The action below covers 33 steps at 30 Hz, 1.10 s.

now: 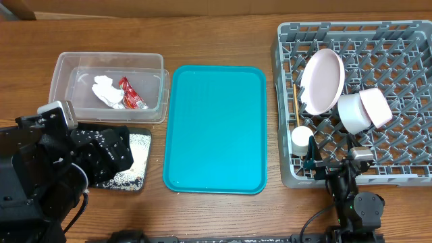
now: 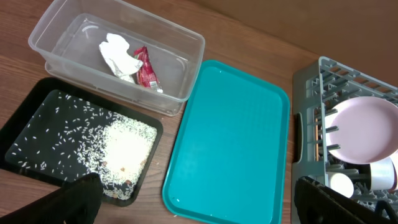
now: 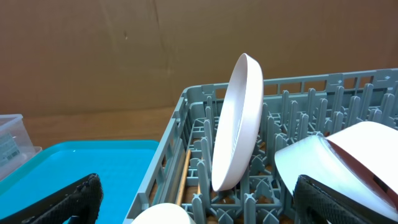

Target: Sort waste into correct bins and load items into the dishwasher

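The left fingers [image 2: 78,198] and right fingers [image 3: 68,202] were wide open, holding nothing. Ahead of the right fingers, pegs [image 3: 285,106] in the rack [image 3: 186,102] held the pink plate [image 3: 236,124] upright. The rice [image 2: 127,146] lay in the black tray [image 2: 43,121] near the left fingers.

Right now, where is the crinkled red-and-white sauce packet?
The sauce packet lies in the clear plastic tub, overhead view's left, beside the crumpled white tissue.

Overhead: looking straight down from high above; taking in everything from clear tub [image 1: 108,84] to grey rack [image 1: 354,101]
Left wrist: hovering over the left side, tilting down and rightward; black tray [image 2: 37,124] lying nearest
Right wrist: sitting low and close; facing level into the rack
Shared: teal tray [image 1: 216,128] and pinkish plate [image 1: 322,81] appearing in every view
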{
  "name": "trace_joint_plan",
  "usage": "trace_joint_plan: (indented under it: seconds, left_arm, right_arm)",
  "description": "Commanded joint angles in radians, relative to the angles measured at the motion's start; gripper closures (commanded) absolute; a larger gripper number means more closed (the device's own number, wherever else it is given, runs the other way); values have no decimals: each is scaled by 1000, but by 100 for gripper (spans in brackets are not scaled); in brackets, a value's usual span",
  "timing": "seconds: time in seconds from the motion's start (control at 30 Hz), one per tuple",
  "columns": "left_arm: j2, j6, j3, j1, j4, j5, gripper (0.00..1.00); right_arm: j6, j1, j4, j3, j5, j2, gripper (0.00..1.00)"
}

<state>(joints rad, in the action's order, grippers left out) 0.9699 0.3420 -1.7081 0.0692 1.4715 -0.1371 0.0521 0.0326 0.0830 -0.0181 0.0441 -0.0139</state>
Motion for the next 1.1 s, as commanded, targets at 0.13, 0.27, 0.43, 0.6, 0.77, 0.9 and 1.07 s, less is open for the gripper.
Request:
trace_joint_plan:
  seconds: [0.13, 0.27, 0.43, 0.6, 0.77, 0.9, 1.07]
  left_arm:
    - [-2, 13, -11, 3, -2, 10, 0]
    - [-2, 8, -11, -4, 4, 15, 0]
    - [-5, -15, -1, -55, 32, 156, 0]
    - [-98, -132, 209, -57, -393, 101, 0]
    - [-283, -321, 543, -57, -820, -100, 0]
    - [-459, -343, 818, -59, -1049, -123, 0]
    - [-677, -343, 1091, -67, -1205, -116, 0]
  right_arm:
    - [0, -5, -3, 10, -10, 11, 0]
    - [0, -5, -3, 10, -10, 11, 0]
    - [0, -5, -3, 10, -10, 11, 0]
    - [0, -5, -3, 10, -10, 11, 0]
    - [0, -5, -2, 10, -10, 11, 0]
    - [0, -5, -3, 10, -10, 11, 0]
    - [0, -5, -3, 10, -10, 11, 0]
